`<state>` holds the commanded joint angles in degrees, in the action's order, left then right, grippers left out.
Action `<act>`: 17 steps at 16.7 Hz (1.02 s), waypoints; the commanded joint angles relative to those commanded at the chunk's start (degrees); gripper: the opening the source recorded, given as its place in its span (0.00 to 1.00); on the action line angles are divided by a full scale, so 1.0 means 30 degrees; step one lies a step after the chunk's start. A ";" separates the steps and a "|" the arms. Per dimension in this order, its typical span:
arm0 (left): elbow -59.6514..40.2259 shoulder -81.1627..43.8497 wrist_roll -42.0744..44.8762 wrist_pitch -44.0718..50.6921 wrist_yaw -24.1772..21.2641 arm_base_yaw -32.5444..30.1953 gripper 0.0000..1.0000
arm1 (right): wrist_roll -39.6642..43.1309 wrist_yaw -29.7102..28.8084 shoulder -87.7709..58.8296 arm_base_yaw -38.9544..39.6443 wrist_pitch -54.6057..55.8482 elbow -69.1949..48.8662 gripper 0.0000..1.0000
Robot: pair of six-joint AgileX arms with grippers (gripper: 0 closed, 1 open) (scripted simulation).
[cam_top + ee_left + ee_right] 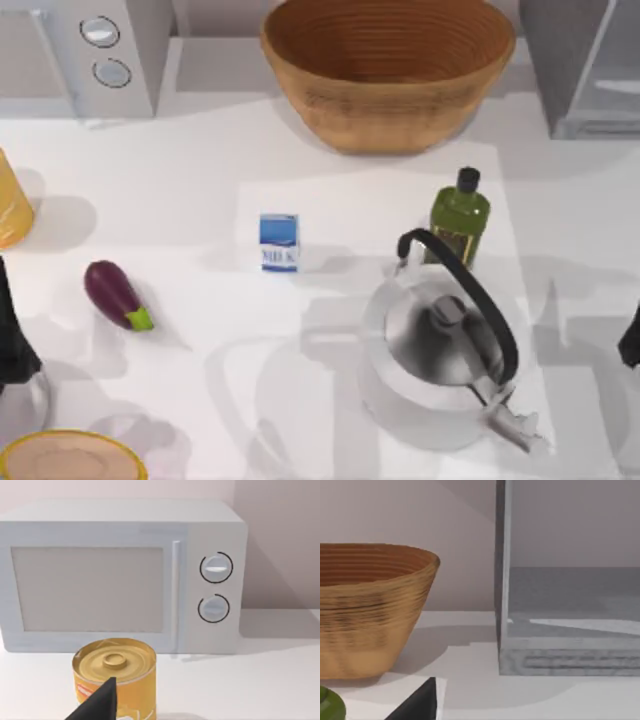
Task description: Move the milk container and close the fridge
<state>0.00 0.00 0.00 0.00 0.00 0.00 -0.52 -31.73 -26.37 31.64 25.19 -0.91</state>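
The milk container [279, 242] stands upright on the counter [200, 170], near its middle and free of any contact. To its right stands a green bottle with a black cap [459, 218], and just in front of that a steel kettle [440, 350] with a black arched handle. An eggplant [116, 295] lies well to the left of the carton. A woven wooden bowl [390, 70] sits behind it at the back of the counter.

The fridge [585, 65] occupies the back right corner. In the right wrist view its interior [575, 610] is exposed past a pale front edge, which indicates that the door is not closed. A microwave with two round dials [105, 50] stands at the back left corner, with a yellow tin can [115, 677] in front of it.

The left end effector [12, 340] sits at the left edge of the counter, well apart from the carton. The right end effector [630, 340] sits at the right edge, likewise well apart. For both, the state of the fingers cannot be told; each wrist view shows only a dark fingertip.

Progress assessment: no stage of the task is complete. The carton is not yet grasped or relocated, and the fridge remains open. Remaining stages: approach and grasp the carton, move it, then close the fridge door.
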 joint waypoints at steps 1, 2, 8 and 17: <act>0.0000 0.0000 0.0000 0.0000 0.0000 0.0000 1.00 | -0.0025 -0.1255 -0.1013 0.1252 0.0942 -0.0018 1.00; 0.0000 0.0000 0.0000 0.0000 0.0000 0.0000 1.00 | -0.0050 -0.2439 -0.1976 0.2435 0.1833 -0.0033 1.00; 0.0000 0.0000 0.0000 0.0000 0.0000 0.0000 1.00 | -0.0165 -0.6941 -0.5703 0.6898 0.5355 -0.0144 1.00; 0.0000 0.0000 0.0000 0.0000 0.0000 0.0000 1.00 | -0.0146 -0.7100 -0.6679 0.7434 0.6301 -0.1256 1.00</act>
<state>0.00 0.00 0.00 0.00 0.00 0.00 -0.96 -53.03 -46.41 53.94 44.10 -4.68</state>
